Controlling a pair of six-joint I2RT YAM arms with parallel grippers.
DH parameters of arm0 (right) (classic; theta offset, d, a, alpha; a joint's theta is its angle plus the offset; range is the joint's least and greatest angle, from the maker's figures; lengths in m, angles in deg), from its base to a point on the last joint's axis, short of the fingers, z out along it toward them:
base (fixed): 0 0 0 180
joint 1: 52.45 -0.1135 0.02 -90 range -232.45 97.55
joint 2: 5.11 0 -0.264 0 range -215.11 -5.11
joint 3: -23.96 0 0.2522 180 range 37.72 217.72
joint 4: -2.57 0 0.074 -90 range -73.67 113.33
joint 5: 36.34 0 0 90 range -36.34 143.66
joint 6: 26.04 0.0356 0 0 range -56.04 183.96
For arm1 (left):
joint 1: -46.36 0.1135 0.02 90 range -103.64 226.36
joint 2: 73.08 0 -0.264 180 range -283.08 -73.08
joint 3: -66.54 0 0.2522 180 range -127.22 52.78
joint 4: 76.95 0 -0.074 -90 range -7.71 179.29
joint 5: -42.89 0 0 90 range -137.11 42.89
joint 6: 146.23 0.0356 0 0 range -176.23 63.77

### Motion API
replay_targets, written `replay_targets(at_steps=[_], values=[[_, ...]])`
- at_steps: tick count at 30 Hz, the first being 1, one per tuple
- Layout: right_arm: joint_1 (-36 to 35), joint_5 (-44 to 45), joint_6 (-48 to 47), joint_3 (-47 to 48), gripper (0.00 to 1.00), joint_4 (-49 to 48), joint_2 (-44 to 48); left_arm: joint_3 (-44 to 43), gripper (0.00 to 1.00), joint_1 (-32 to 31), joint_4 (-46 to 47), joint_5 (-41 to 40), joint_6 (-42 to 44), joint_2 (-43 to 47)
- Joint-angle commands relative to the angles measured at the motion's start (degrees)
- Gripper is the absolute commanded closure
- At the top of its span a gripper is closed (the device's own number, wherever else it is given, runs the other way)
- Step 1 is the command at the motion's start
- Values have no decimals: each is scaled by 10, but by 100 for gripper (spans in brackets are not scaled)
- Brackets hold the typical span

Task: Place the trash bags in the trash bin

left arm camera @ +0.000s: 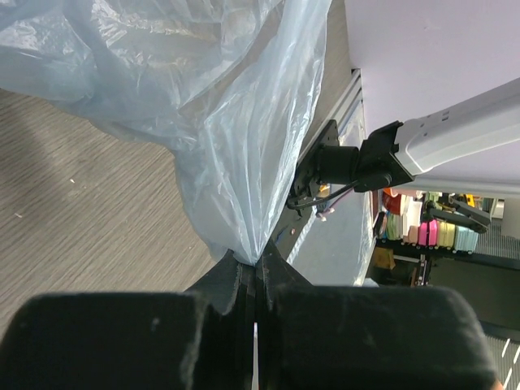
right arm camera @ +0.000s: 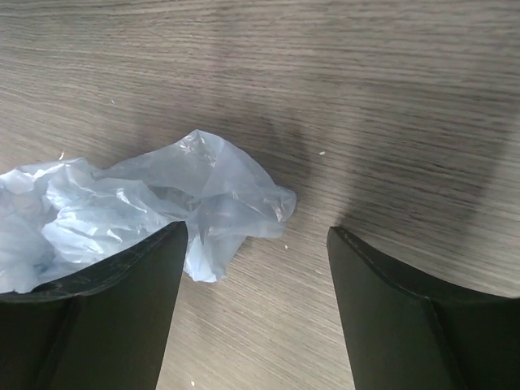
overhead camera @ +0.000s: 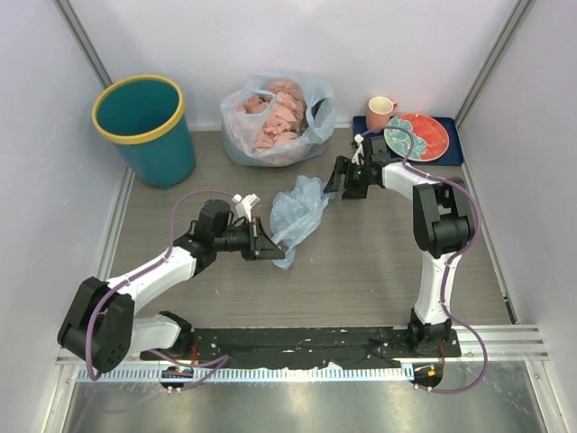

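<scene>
1. Fingers of the left gripper (left arm camera: 258, 272) are pressed tight together. They pinch a gathered fold of the trash bag (overhead camera: 297, 209) at its 7 o'clock end, and in the left wrist view the thin film fans out from that pinch.
2. The trash bag is light blue, translucent and crumpled. It lies on the wooden table (overhead camera: 379, 271) near the middle of the overhead view, outside the bin.
3. The right gripper (overhead camera: 347, 179) sits at 2 o'clock from the bag with its jaws spread wide and nothing held. In the right wrist view, the bag's crumpled end shows between its fingers (right arm camera: 122, 313). The bag's rumpled edge reaches past the finger at 9 o'clock into the gap, and it may brush that finger, though the angle leaves this unclear.
4. The trash bin (overhead camera: 164, 155) is teal with a yellow rim. It stands upright in the table's 10 o'clock corner, well apart from the bag.
5. A clear bag of pink lumps (overhead camera: 275, 117) sits at 12 o'clock, between the bin and a pink mug (overhead camera: 380, 111). The mug stands beside a plate (overhead camera: 424, 135) on a blue tray (overhead camera: 453, 153) at 2 o'clock.
</scene>
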Motion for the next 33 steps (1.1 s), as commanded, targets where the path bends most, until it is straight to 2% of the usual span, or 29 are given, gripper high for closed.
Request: replay_targets(at_steps=[1,5,11,14,15,16,17,19,20,21,24,25,26,28,29,31,32,33], values=[[-20,47,4,15,26,-22,-2,7,100,8,6,20,6,18],[-22,88,1,26,30,-15,-34,9,100,15,3,25,4,22],[-37,114,-14,33,47,-14,-52,8,100,30,-20,25,9,39],[-42,124,-31,38,76,3,-52,-6,100,32,-42,29,15,47],[-35,112,-45,43,86,13,-42,-14,100,34,-71,28,31,49],[-22,64,-52,44,99,34,-28,-29,100,36,-100,23,51,51],[-6,28,-53,43,99,42,-9,-80,100,39,-196,15,77,54],[66,-51,-57,42,99,55,75,-147,100,66,-300,-21,183,50],[92,-69,-67,56,99,62,102,-225,100,80,-397,-39,225,45],[149,-85,-86,65,99,76,161,-265,100,122,-435,-70,274,31],[207,-166,-111,119,99,121,227,-424,100,210,-502,-83,318,1],[221,-186,-126,134,99,134,269,-471,100,215,-512,-109,356,-8],[221,-221,-130,158,99,138,291,-559,100,214,-517,-113,375,-15],[210,-239,-111,172,99,114,341,-638,100,210,-512,-102,412,-37],[205,-237,-93,186,99,98,383,-712,100,206,-519,-100,417,-44],[195,-245,-59,175,99,53,429,-754,100,191,-534,-67,418,-58],[165,-241,-78,147,99,58,469,-752,100,177,-572,-47,431,-59],[143,-192,-107,128,99,110,487,-736,100,129,-599,-54,447,-58]])
